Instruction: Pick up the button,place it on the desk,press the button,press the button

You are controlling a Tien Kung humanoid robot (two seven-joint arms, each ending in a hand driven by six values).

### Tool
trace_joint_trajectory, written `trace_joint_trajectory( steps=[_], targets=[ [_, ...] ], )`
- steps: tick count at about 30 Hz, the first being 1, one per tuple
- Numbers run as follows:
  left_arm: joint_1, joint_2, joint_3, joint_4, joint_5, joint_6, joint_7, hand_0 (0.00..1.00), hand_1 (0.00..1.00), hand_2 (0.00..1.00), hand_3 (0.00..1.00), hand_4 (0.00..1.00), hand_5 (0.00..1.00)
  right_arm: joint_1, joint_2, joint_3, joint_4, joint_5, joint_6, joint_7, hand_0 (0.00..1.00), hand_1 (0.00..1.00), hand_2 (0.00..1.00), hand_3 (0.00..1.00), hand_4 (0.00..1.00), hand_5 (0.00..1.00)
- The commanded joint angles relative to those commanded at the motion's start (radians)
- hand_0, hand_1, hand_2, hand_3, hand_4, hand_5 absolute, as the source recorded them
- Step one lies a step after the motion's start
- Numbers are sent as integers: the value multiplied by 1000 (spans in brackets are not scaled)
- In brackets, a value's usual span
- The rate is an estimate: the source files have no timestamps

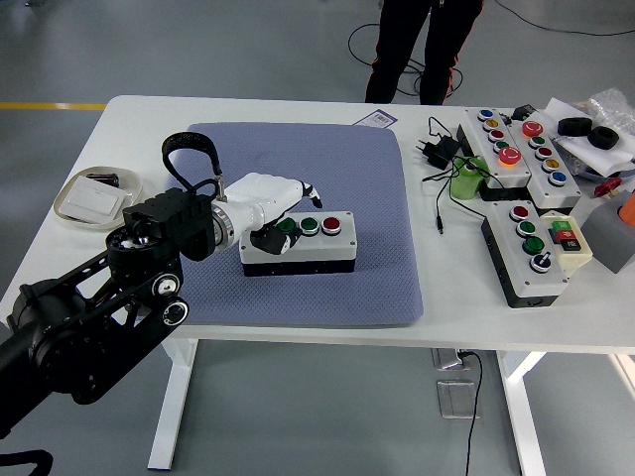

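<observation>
A grey four-button box point(298, 248) lies on the blue-grey mat point(337, 159) in the middle of the table. Its two green buttons point(298, 225) and its red button point(331, 224) show. My left hand point(270, 210), white with black fingertips, rests over the box's left end with fingers curled down and hides the leftmost button. It holds nothing. My right arm is out of view.
Two larger button panels point(521, 149) point(536, 248), a green cylinder point(466, 181) and a black plug with cable point(437, 149) lie at the right. A round dish point(94, 198) sits at the left. A person's legs point(422, 50) stand at the far side.
</observation>
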Motion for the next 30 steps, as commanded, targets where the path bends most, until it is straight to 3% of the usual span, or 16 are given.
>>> trace_joint_trajectory(
  steps=[12,27,30],
  targets=[
    [-6,-8,20,44,-1,-7,6,124,2,22,781,531,2,2,0,0,0,-3,0,-1,643,535,623,614,263,291],
    [4,-9,38,84,-5,-104,34,133,2,26,777,545,2,-5,0,1,0,-4,-1,-3,643,535,623,614,264,290],
    [6,-10,39,81,4,-69,26,139,2,38,780,555,2,-6,0,0,0,-4,-1,-4,644,535,622,614,264,290]
  ],
)
